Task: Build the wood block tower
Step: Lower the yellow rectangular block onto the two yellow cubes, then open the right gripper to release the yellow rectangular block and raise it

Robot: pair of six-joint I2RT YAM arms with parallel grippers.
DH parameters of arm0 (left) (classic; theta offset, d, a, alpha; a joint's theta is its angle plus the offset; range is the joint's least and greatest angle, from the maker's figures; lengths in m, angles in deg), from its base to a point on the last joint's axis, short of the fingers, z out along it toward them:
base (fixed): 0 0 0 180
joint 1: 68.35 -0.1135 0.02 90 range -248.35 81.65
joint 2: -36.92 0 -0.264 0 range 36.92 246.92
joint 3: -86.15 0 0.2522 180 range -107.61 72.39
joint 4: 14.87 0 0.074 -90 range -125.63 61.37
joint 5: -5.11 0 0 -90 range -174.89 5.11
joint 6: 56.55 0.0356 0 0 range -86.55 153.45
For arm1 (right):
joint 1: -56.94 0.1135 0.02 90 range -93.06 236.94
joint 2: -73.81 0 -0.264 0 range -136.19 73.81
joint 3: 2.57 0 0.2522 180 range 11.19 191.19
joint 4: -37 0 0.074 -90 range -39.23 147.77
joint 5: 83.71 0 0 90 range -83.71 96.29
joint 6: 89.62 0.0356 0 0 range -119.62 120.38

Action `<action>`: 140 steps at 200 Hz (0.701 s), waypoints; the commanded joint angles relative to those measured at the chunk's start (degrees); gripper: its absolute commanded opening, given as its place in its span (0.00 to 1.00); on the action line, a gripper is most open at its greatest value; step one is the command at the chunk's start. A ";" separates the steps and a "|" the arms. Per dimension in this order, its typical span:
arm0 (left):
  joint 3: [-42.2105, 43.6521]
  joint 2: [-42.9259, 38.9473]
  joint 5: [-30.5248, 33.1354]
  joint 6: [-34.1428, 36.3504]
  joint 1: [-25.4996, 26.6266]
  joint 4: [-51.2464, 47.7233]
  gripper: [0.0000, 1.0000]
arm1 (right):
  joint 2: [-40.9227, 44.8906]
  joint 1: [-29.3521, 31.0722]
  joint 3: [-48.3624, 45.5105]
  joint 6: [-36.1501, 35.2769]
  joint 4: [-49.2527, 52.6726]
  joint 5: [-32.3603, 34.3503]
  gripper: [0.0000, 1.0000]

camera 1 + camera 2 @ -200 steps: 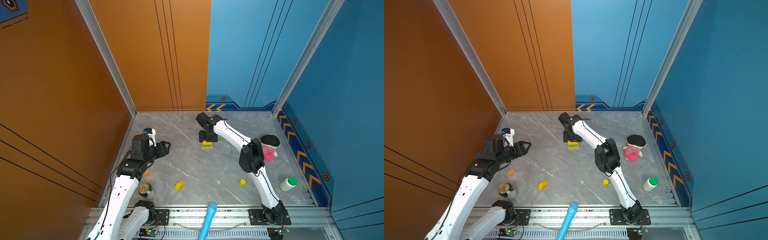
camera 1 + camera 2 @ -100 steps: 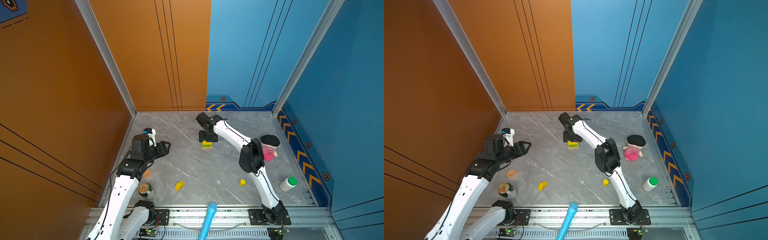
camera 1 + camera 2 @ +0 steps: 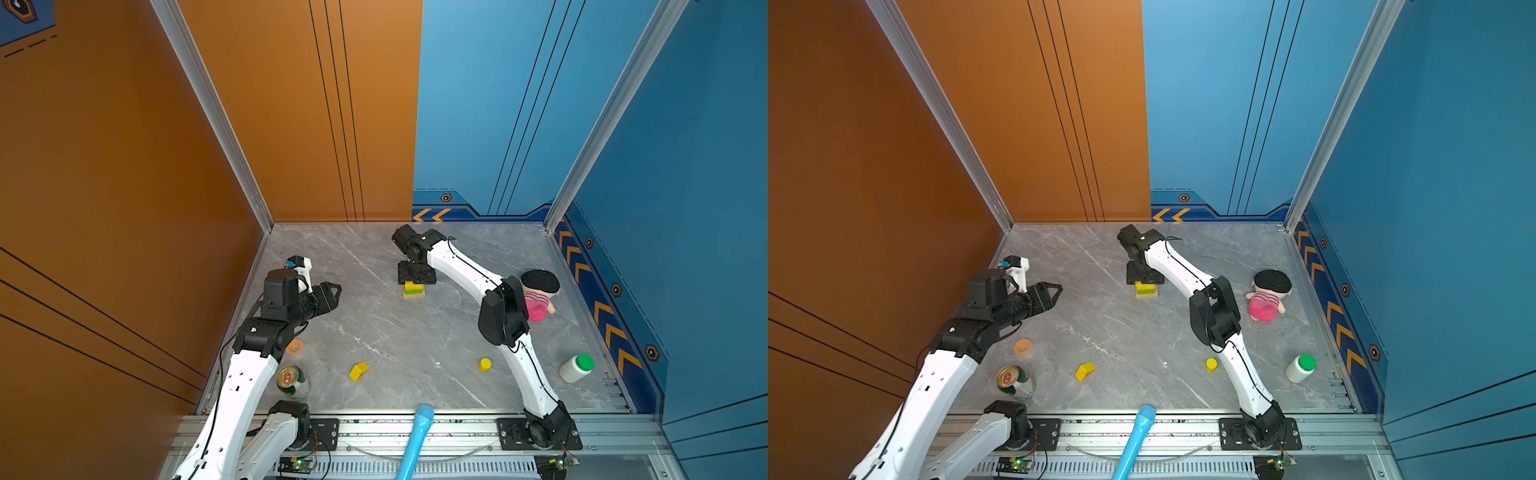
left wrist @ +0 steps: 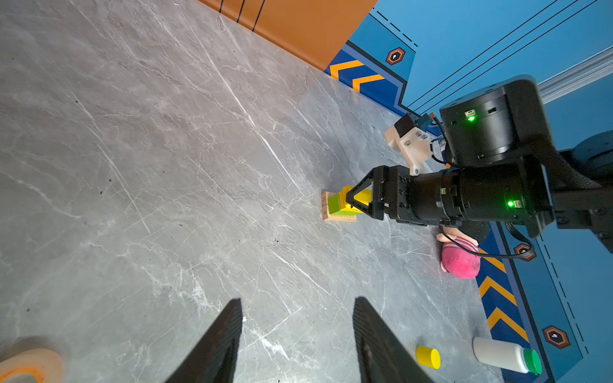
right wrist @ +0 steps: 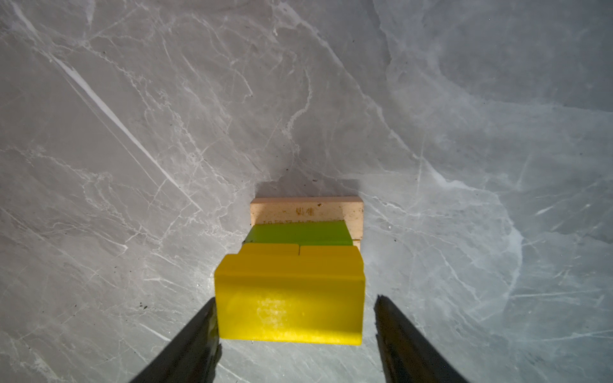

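The tower (image 3: 413, 289) (image 3: 1146, 289) stands at the back middle of the floor: tan planks (image 5: 305, 210) lowest, a green bar (image 5: 298, 233), two yellow cubes (image 5: 328, 250), and a yellow bar (image 5: 288, 318) on top. My right gripper (image 5: 296, 298) (image 3: 415, 277) points down over it, open, its jaws either side of the yellow bar with a gap at one side. My left gripper (image 4: 298, 299) (image 3: 332, 291) hovers open and empty at the left. A loose yellow block (image 3: 358, 371) and a yellow cylinder (image 3: 485, 364) (image 4: 428, 357) lie near the front.
A drink can (image 3: 289, 378) and an orange tape roll (image 3: 295, 347) sit beside the left arm. A plush doll (image 3: 538, 295) lies behind the right arm's elbow. A white bottle with a green cap (image 3: 575, 368) lies at the front right. A blue tube (image 3: 415, 440) crosses the front rail.
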 commanded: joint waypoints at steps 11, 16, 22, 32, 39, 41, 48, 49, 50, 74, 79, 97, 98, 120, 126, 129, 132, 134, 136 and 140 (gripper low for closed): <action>-0.35 -0.21 -1.23 1.33 -0.59 0.70 0.56 | -0.98 -0.34 -1.09 0.77 0.64 1.34 0.75; -0.35 -0.19 -1.20 1.29 -0.59 0.72 0.56 | -1.01 -0.30 -1.07 0.81 0.72 1.35 0.75; -0.39 -0.22 -1.22 1.28 -0.59 0.70 0.56 | -1.09 -0.30 -1.08 0.77 0.65 1.32 0.76; -0.32 -0.22 -1.24 1.30 -0.59 0.69 0.56 | -1.13 -0.28 -1.07 0.77 0.59 1.26 0.76; -0.34 -0.21 -1.24 1.33 -0.59 0.76 0.56 | -1.10 -0.30 -1.13 0.77 0.60 1.24 0.76; -0.35 -0.24 -1.25 1.32 -0.59 0.71 0.56 | -1.17 -0.33 -1.18 0.77 0.63 1.25 0.76; -0.37 -0.24 -1.21 1.29 -0.61 0.72 0.56 | -1.18 -0.28 -1.13 0.77 0.63 1.26 0.76; -0.36 -0.20 -1.23 1.29 -0.60 0.75 0.56 | -1.19 -0.28 -1.13 0.81 0.59 1.22 0.76; -0.35 -0.18 -1.24 1.29 -0.59 0.76 0.56 | -1.19 -0.32 -1.17 0.79 0.62 1.24 0.76; -0.38 -0.23 -1.21 1.29 -0.60 0.69 0.56 | -1.15 -0.31 -1.13 0.87 0.62 1.13 0.76; -0.36 -0.23 -1.24 1.31 -0.63 0.77 0.56 | -1.27 -0.33 -1.16 0.86 0.66 1.19 0.76; -0.41 -0.23 -1.19 1.31 -0.59 0.75 0.56 | -1.16 -0.30 -1.17 0.86 0.71 1.22 0.76; -0.38 -0.24 -1.18 1.30 -0.63 0.72 0.56 | -1.18 -0.29 -1.15 0.86 0.72 1.19 0.76; -0.28 -0.13 -1.25 1.29 -0.59 0.70 0.56 | -1.25 -0.29 -1.13 0.86 0.56 1.22 0.77; -0.30 -0.14 -1.20 1.28 -0.60 0.68 0.56 | -1.26 -0.30 -1.13 0.86 0.56 1.25 0.77; -0.30 -0.16 -1.24 1.32 -0.59 0.71 0.56 | -1.28 -0.28 -1.13 0.86 0.59 1.26 0.77; -0.31 -0.17 -1.20 1.31 -0.60 0.69 0.56 | -1.28 -0.29 -1.13 0.88 0.56 1.23 0.77; -0.36 -0.14 -1.19 1.31 -0.59 0.69 0.56 | -1.28 -0.28 -1.13 0.86 0.55 1.25 0.77; -0.35 -0.16 -1.17 1.36 -0.59 0.66 0.56 | -1.28 -0.32 -1.13 0.86 0.55 1.21 0.77; -0.27 -0.13 -1.24 1.33 -0.60 0.69 0.56 | -1.32 -0.28 -1.13 0.86 0.57 1.24 0.77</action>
